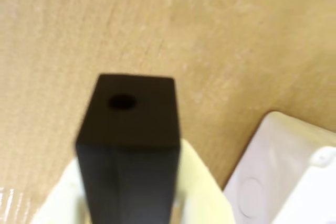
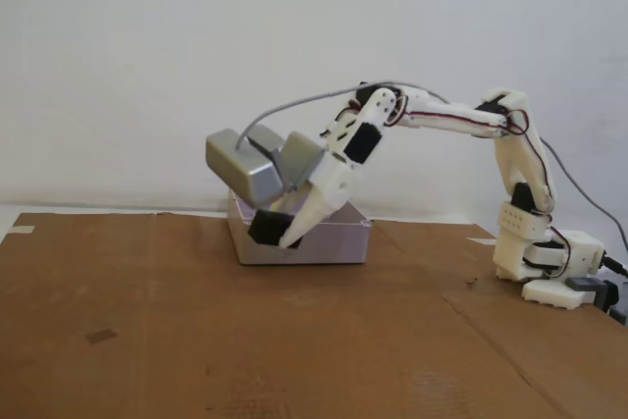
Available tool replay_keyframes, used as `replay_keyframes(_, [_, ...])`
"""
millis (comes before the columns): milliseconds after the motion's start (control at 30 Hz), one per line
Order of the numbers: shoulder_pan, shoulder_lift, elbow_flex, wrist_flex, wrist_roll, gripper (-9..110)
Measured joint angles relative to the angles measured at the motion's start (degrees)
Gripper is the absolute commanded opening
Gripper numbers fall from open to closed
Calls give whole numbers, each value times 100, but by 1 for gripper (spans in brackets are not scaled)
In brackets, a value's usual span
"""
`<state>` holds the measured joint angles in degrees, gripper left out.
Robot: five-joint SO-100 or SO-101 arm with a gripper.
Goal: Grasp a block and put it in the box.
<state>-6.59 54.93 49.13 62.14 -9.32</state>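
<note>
A black square block with a round hole in its end is held between the cream fingers of my gripper. The gripper is shut on it. In the wrist view the block hangs over the bare cardboard, and a corner of the white box lies to its lower right. In the fixed view the gripper points down and to the left, with the block in front of the left part of the white box, a little above the table.
Brown cardboard covers the table. The arm's base stands at the right. A grey camera housing rides on the wrist above the box. A white wall stands behind.
</note>
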Motion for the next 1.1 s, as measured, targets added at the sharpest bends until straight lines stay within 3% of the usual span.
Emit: replay_keyframes(1100, [246,773,-185,9,-9,0])
